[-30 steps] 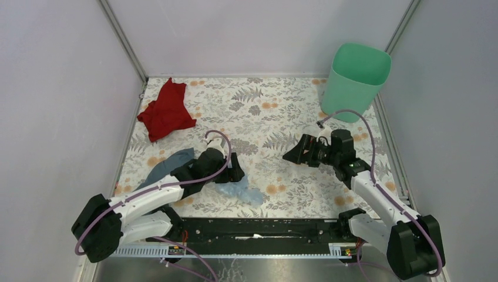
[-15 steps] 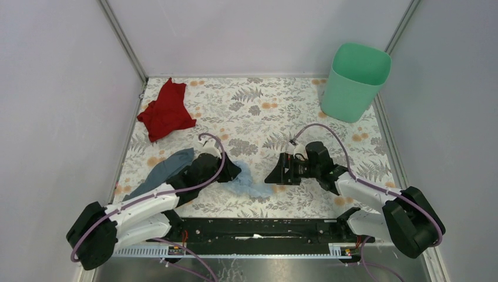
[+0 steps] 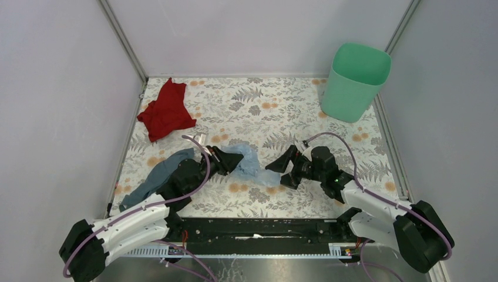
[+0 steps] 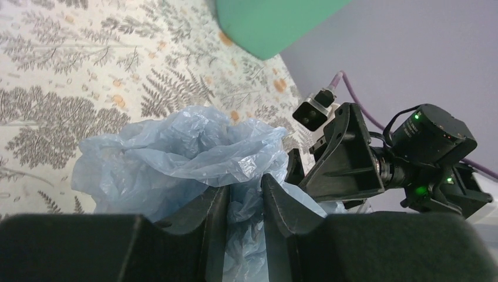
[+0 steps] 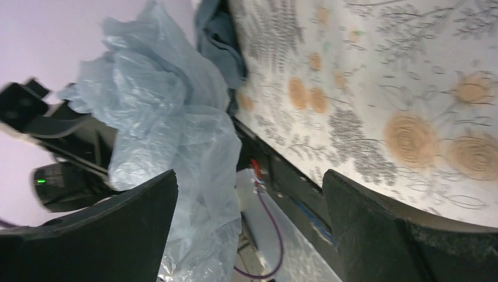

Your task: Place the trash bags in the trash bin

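Plastic film could slip from your pinching left gripper (image 4: pixel 244 189) if your wide-open right gripper (image 3: pixel 282 173) tugs the trash bag (image 3: pixel 250 164).

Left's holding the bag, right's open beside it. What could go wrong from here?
1. The left gripper pinches only a thin fold of the crinkly pale-blue plastic bag; the film could slip out.
2. The open right gripper sits close to the left one; a grab may clip it, not the bag.
3. The mint-green plastic bin stands at the far right corner; hanging loose film may drape over its rim.
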`<state>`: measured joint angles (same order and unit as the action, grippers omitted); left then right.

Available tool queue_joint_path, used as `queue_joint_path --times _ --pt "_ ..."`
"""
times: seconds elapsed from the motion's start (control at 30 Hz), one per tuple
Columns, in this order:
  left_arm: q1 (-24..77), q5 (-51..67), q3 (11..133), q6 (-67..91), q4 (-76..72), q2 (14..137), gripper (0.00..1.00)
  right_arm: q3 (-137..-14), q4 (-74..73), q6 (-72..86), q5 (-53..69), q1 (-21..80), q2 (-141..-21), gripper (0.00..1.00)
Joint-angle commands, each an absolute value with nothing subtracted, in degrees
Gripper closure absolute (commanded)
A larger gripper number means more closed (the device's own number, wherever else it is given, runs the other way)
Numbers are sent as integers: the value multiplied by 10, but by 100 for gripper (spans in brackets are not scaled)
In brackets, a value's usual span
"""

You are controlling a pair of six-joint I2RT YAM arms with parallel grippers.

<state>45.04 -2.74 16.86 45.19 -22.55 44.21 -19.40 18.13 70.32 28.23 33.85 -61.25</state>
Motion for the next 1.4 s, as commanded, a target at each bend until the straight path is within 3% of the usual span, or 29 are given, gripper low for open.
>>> queue_joint_path --times 0.0,0.4,0.53,0.57,0.6,0.63,0.67,0.73,0.77,0.9,1.03,1.17,1.37 --pt "453 -29 160 431 -298 424 70 -176 254 825 240 349 -568 0" --pt "453 -35 170 426 -326 473 71 -165 319 906 189 384 -567 1" --pt "453 -30 180 425 -316 502 70 -168 339 893 190 387 -584 12" --pt "453 -29 186 423 -307 508 65 -164 349 892 191 388 -591 17" --pt "452 -29 194 420 -282 515 55 -155 365 889 193 388 -596 30" --pt "453 -32 209 418 -248 518 39 -144 378 883 191 388 -600 44" --pt "453 -43 225 416 -207 520 26 -132 381 870 190 388 -601 64" --pt "453 -78 267 415 -95 524 7 -120 341 813 196 372 -587 95" --pt "453 -93 287 413 -42 528 2 -117 307 769 193 369 -576 100" --pt "452 -120 337 394 104 529 1 -121 201 633 181 368 -540 100" --pt "452 -144 326 412 145 518 1 -157 86 533 166 367 -514 100" --pt "425 -124 306 435 105 532 1 -201 15 447 159 367 -511 100" --pt "322 46 298 473 -26 615 1 -217 -23 421 163 367 -522 100"
